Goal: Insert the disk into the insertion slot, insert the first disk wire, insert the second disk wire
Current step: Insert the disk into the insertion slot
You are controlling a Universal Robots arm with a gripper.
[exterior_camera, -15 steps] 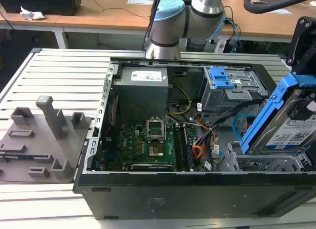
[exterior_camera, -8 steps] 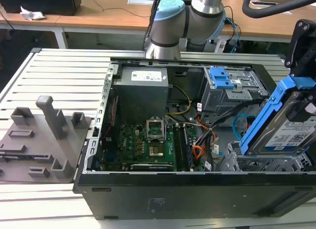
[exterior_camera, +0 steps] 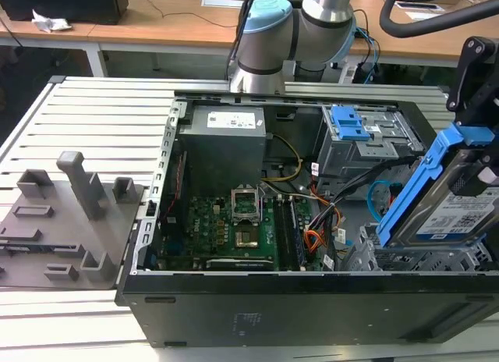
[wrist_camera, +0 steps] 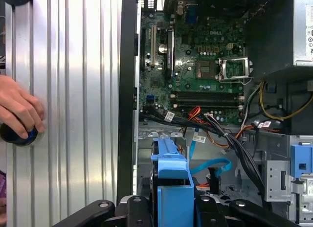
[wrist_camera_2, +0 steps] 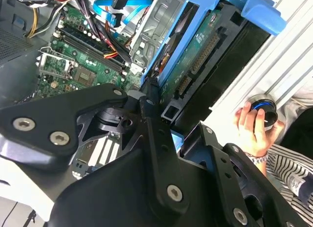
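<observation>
risk 1: disk [exterior_camera: 466, 215] hangs tilted over the insertion slot [exterior_camera: 415, 260]; if it goes down skewed, a carrier corner could catch the cage rim and jam.
risk 2: blue cable [exterior_camera: 379, 196] lies just beside the slot and could get pinched.
claw [wrist_camera: 172, 208]: clamped on the disk's blue carrier edge.
disk position: exterior view's right, above the slot, not seated.
</observation>
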